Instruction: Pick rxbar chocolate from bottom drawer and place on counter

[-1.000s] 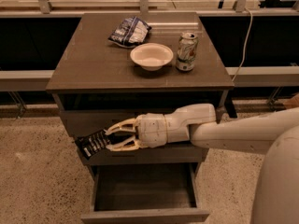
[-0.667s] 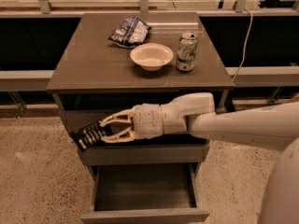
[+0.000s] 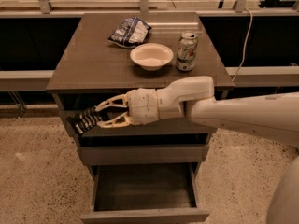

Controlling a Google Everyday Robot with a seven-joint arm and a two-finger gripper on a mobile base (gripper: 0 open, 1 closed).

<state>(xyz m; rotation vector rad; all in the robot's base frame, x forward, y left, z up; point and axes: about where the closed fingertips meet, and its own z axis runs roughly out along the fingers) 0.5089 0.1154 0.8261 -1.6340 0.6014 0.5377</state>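
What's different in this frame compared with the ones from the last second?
The gripper, fingers clamped on the rxbar chocolate, has risen and shifted slightly left, carrying the bar to just below the counter edge. Nothing newly grasped or released. The bottom drawer remains open; the bowl, can and chip bag sit unmoved on the counter.
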